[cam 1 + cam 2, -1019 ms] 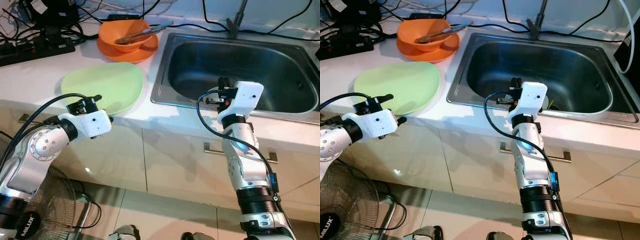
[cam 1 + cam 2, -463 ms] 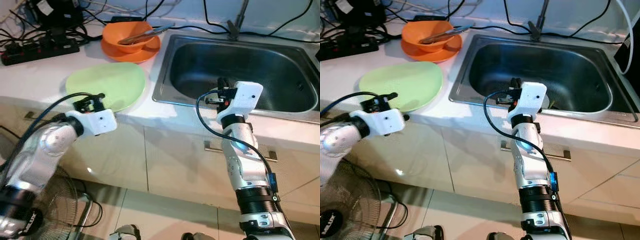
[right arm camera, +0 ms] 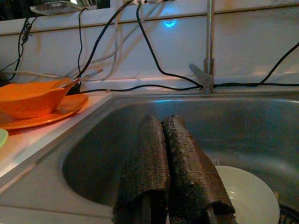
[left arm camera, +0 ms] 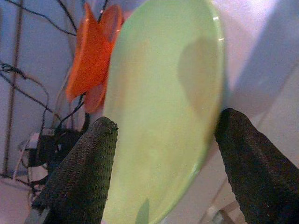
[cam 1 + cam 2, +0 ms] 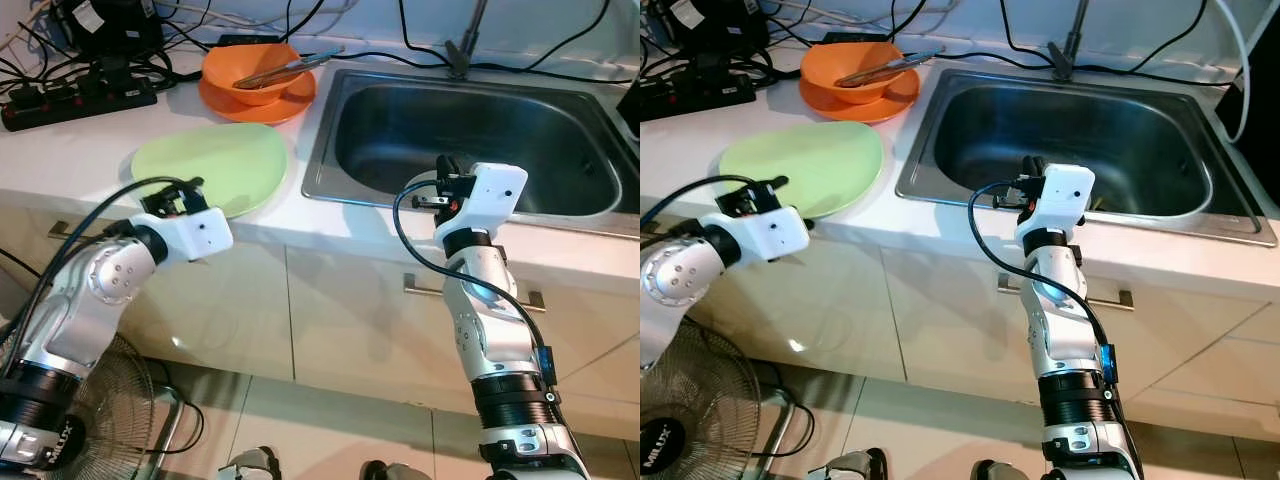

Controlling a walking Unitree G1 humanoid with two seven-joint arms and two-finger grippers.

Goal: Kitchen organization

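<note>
— So where's the left tool (image 5: 176,196) right now?

— Down at the near edge of the white worktop (image 5: 70,150), about eight o'clock from the sink (image 5: 470,130). Its two black fingers (image 4: 84,172) are spread wide, one either side of the near rim of the green plate (image 5: 215,165). Whether they touch the plate I cannot tell.

— And the plate itself?

— Lying flat on the worktop, just left of the sink, its near edge close to the worktop's front. At twelve o'clock from it sits an orange bowl (image 5: 250,70) on an orange plate (image 5: 280,100), with metal tongs (image 5: 290,68) resting across the bowl and pointing toward two o'clock.

— What about the right arm?

— The right tool (image 5: 440,187) is held up over the front rim of the sink, at about six o'clock of the basin. Its fingers (image 3: 187,163) are pressed together, narrow, with nothing between them. Past them, down in the basin, there's a white dish (image 3: 243,196).

— Anything else around?

— A tap (image 5: 465,40) at the sink's twelve o'clock, black cables (image 5: 380,52) trailing along the back of the worktop, and a power strip (image 5: 80,100) at ten o'clock from the green plate. Below are cream cabinet doors with a metal handle (image 5: 470,293), and a floor fan (image 5: 100,420) stands at the lower left beside the robot's left arm.
</note>
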